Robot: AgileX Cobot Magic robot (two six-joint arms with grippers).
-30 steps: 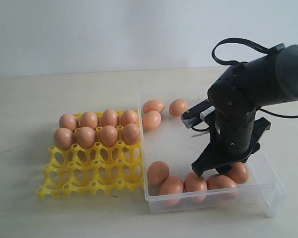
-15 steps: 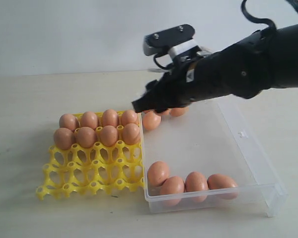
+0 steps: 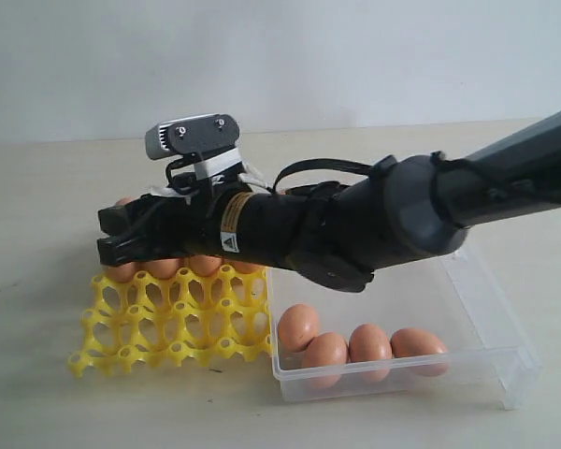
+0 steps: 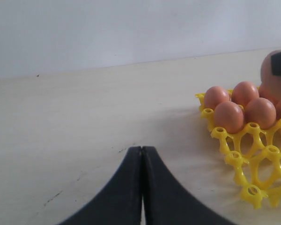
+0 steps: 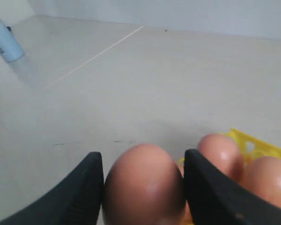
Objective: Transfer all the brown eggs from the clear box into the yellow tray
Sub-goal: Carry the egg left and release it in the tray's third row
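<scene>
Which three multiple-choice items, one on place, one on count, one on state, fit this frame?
1. The right gripper is:
A) above the yellow tray
B) resting on the bare table
C) outside the exterior view

2. Count of brown eggs visible in the clear box, exterior view:
A) one
B) four
C) seven

3. The left gripper is:
A) wide open
B) shut, empty
C) shut on an egg

Key:
1 A, it hangs over the tray's egg-filled rows.
2 B, four lie by the wall nearest the camera, and the arm hides the box's far part.
3 B, its fingers touch with nothing between.
</scene>
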